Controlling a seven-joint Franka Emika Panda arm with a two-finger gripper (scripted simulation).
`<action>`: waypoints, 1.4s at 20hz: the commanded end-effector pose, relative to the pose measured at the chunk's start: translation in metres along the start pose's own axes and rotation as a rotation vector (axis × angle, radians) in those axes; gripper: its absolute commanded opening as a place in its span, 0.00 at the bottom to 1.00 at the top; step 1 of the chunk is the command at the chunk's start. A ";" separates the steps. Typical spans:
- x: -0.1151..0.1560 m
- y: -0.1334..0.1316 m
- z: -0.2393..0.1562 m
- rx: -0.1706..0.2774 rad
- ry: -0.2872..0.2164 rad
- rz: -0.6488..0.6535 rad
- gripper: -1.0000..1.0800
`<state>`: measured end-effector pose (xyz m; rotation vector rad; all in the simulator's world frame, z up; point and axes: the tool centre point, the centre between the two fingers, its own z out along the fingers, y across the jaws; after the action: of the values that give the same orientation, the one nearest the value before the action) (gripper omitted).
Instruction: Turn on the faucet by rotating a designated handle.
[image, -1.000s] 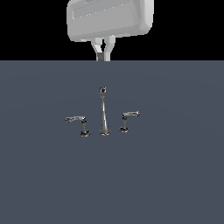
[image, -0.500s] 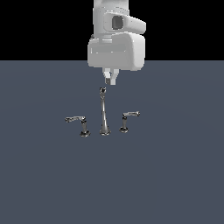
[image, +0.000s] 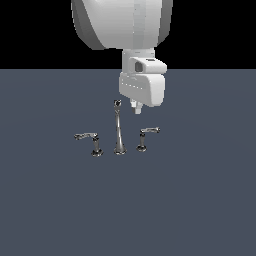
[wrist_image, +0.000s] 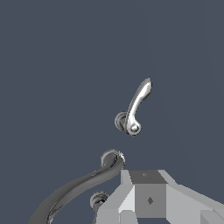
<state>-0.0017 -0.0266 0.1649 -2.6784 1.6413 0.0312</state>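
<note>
Now the change is all in the arm; the faucet (image: 119, 142) itself sits as it did a second ago, both levers at the same angles.

Starting on the exterior view's left of the spout (image: 119, 129), the longer lever handle (image: 89, 138) stands untouched, well apart from the arm. The spout rises upright at the centre with its dark tip (image: 117, 103) on top.

Just to the exterior view's right of that tip hangs the gripper (image: 136, 108). A second ago it was high above the spout, and half a second ago it hovered almost straight over the tip. It has since dropped to about tip level and slid off toward the exterior view's right. Only a small pale stub shows under the hand, so I cannot tell how far apart the fingers are.

Further right of the spout, and lower than the gripper, is the handle (image: 148, 135), the smaller one with a short horizontal arm on its post. Nothing touches it yet.

The wrist view shows the spout curving toward the camera and one lever (wrist_image: 136, 108) beyond it, but I cannot tell which lever that is.

My reading is that the approach is under way and turning has not begun. The sideways shift clears the spout and lines the hand up for a descent onto the short lever.
</note>
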 end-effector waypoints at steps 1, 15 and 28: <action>0.016 -0.007 0.017 0.002 0.005 0.064 0.00; 0.076 -0.023 0.073 0.011 0.016 0.291 0.00; 0.081 -0.020 0.077 0.013 0.015 0.309 0.00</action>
<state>0.0539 -0.0874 0.0860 -2.3943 2.0339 0.0000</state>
